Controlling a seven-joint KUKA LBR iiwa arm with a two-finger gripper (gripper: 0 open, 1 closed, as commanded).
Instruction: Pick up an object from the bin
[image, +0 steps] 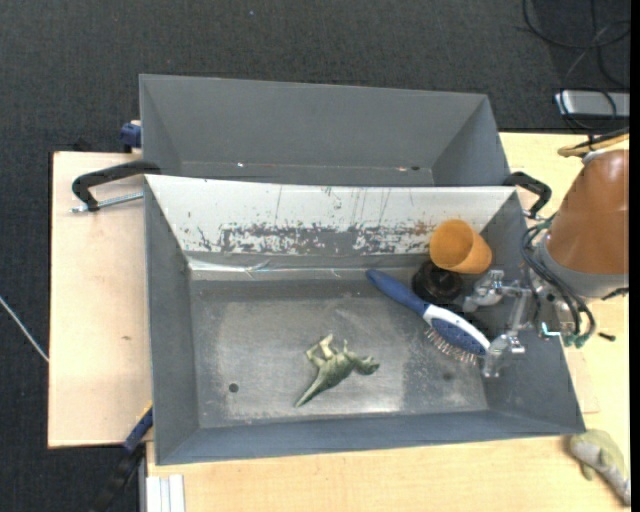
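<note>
My gripper (492, 330) is low at the bin's right wall and stands open, one finger (490, 293) farther back and the other (496, 358) nearer the front. Just left of it lies a blue-handled brush (440, 318) with a white head. The brush's bristled end reaches up to the gap between the fingers, and whether it touches them I cannot tell. Behind the brush, an orange cup (458, 246) lies tipped on a black round thing (436, 284). A green toy dinosaur (333, 368) lies on the floor at the middle front.
The arm with its orange cover comes in over the bin's right rim. The bin's left half has bare floor, and its sloping walls close in on all sides.
</note>
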